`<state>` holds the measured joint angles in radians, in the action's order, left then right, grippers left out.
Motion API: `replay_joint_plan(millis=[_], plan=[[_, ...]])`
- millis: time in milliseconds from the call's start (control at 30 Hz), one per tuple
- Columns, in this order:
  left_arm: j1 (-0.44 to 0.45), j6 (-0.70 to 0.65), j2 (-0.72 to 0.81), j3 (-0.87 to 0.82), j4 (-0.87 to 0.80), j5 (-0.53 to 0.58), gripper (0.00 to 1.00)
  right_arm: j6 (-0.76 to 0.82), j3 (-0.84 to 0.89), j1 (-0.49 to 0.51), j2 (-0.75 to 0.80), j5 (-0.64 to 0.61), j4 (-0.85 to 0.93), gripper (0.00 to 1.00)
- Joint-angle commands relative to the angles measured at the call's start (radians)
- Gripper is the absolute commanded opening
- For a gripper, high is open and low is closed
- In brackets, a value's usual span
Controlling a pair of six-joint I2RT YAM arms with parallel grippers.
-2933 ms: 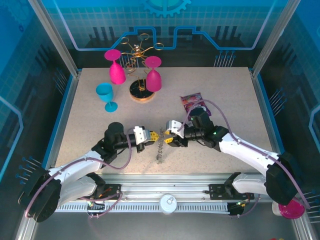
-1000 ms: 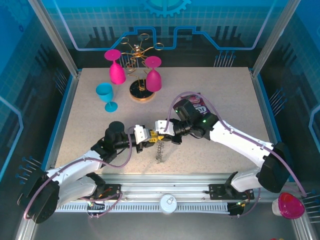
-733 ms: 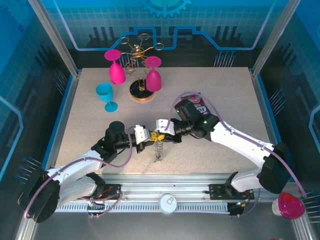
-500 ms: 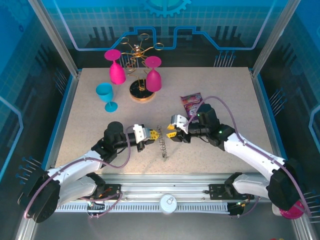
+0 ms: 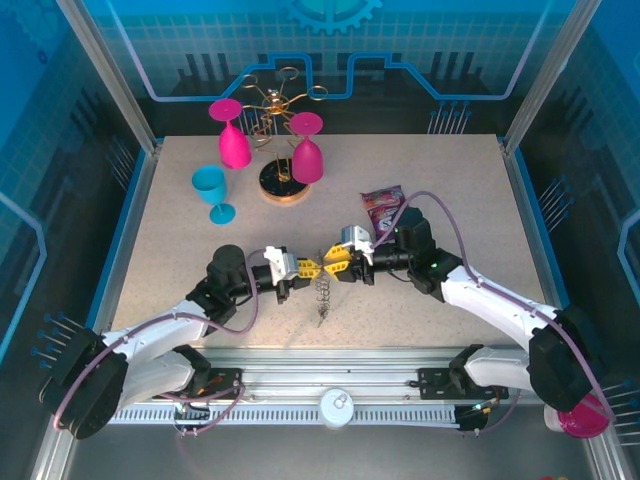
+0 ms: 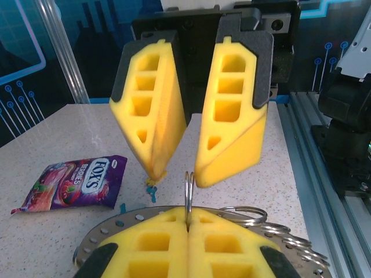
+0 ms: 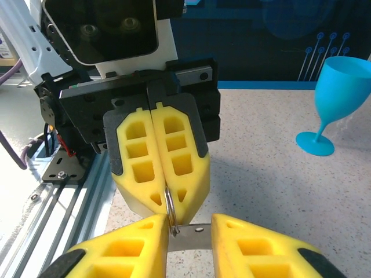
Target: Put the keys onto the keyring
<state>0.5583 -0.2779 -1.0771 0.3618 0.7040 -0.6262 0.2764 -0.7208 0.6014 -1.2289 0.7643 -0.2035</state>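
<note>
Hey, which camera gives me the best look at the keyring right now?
The left wrist view: the keyring shows its flat grey face, holes and wire loops, with the left claw shut on one upright loop. The top view shows it edge-on, thin and hard to read. The right wrist view catches a short grey piece.

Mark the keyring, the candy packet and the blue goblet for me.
keyring (image 6: 119, 226), left wrist view, flat grey rim with holes
candy packet (image 6: 72, 184), left wrist view, middle of the wrapper
blue goblet (image 7: 341, 84), right wrist view, side of the bowl
</note>
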Motion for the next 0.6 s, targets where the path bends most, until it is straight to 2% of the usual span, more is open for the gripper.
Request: replay_joint_plan(millis=[0,133,300,367,467,500,567], plan=[[0.002,0.028,-0.004,-0.002,0.095,-0.042,0.00,0.000,-0.014,0.015,-0.014,0.040,-0.019,0.25],[0.002,0.039,-0.012,-0.004,0.116,-0.048,0.00,0.011,-0.032,0.024,-0.035,0.045,-0.012,0.22],[0.001,0.045,-0.011,-0.006,0.118,-0.049,0.00,0.016,-0.048,0.028,-0.045,0.052,-0.010,0.00],[0.001,0.038,-0.005,-0.007,0.101,-0.039,0.00,0.026,-0.055,0.028,-0.040,0.052,0.005,0.00],[0.001,0.019,0.014,-0.002,0.041,0.005,0.18,0.077,-0.081,0.028,-0.029,0.033,0.089,0.00],[0.002,0.004,0.027,0.002,0.003,0.023,0.22,0.108,-0.100,0.028,-0.026,0.019,0.143,0.00],[0.001,-0.031,0.053,0.020,-0.085,0.042,0.23,0.175,-0.142,0.029,-0.027,-0.021,0.265,0.00]])
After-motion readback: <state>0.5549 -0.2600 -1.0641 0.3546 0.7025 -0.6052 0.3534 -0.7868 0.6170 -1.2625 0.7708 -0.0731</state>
